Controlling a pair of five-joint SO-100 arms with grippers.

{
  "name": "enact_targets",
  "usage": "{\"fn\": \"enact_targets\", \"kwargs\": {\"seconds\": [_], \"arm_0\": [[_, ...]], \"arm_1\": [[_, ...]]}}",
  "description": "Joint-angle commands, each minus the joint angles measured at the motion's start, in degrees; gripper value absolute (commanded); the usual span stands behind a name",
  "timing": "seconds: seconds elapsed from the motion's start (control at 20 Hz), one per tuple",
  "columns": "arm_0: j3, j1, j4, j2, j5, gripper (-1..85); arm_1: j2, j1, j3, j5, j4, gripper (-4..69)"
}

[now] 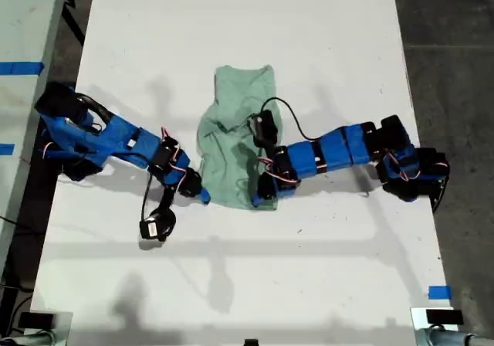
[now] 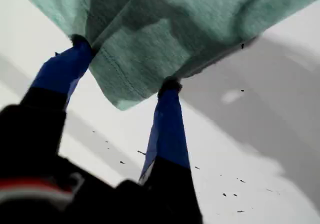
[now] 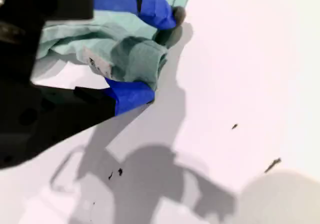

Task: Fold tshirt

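The pale mint-green tshirt [image 1: 231, 149] lies rumpled and partly folded in the middle of the white table [image 1: 324, 29]. My first gripper [image 1: 199, 194] comes in from the exterior view's left and is open. Its blue fingers [image 2: 167, 114] are spread wide, with a corner of the tshirt [image 2: 190, 29] lying across the tips. My second gripper [image 1: 264, 194] reaches over the garment from the exterior view's right. It is closing on a bunched fold of the tshirt [image 3: 75, 39], where a small label [image 3: 97, 64] shows.
Blue tape [image 1: 440, 292] marks the table near the exterior view's lower right corner. A second pale surface with blue tape [image 1: 19, 68] borders the exterior view's left. Dark floor [image 1: 455, 52] runs along the exterior view's right.
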Motion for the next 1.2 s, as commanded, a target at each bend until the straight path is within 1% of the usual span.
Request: {"fn": "enact_targets", "kwargs": {"seconds": [0.0,0.05,0.1,0.15,0.3,0.35,0.45,0.5,0.6,0.75,0.9,1.0,1.15], "arm_0": [[-9.7,-0.1,2.7,-5.2,3.6,11.6],[-12.5,-0.3,4.7,-7.2,4.4,5.1],[-14.9,-0.3,6.4,-8.8,5.1,0.3],[-17.6,-0.2,8.6,-10.2,4.9,0.0],[-29.1,0.3,18.2,-16.2,4.7,0.0],[-32.4,0.6,20.3,-17.7,5.0,0.0],[-40.9,1.3,25.9,-21.4,5.4,0.0],[-44.8,1.9,27.7,-22.6,5.8,0.0],[-50.0,3.5,28.7,-22.4,6.1,0.0],[-54.8,7.1,30.6,-19.9,5.0,0.0],[-54.8,10.0,28.5,-14.1,4.7,0.0],[-54.8,9.3,28.2,-11.4,5.4,0.0],[-54.9,2.4,29.3,-8.0,11.3,0.0]], "arm_1": [[0.0,1.1,-4.0,-1.2,-1.3,18.4],[-0.4,1.0,-4.1,-1.1,-1.3,8.4],[-0.6,0.8,-4.2,-1.3,-1.6,5.2],[-0.8,0.6,-4.2,-1.6,-1.9,3.6],[-0.5,-0.5,-4.5,-1.9,-2.0,0.4],[0.0,-1.1,-4.5,-2.0,-2.0,-0.8],[1.6,-2.5,-4.6,-2.2,-1.7,-1.2],[2.7,-3.3,-4.6,-2.3,-1.2,-1.2],[5.5,-5.9,-4.6,-1.4,-0.1,-1.2],[10.0,-12.0,-5.0,1.3,1.8,-1.2],[12.1,-15.1,-7.6,2.6,1.9,-1.2],[13.3,-13.1,-7.9,0.3,2.1,-1.2],[15.7,-4.6,-7.6,-7.3,4.7,-1.2]]}}
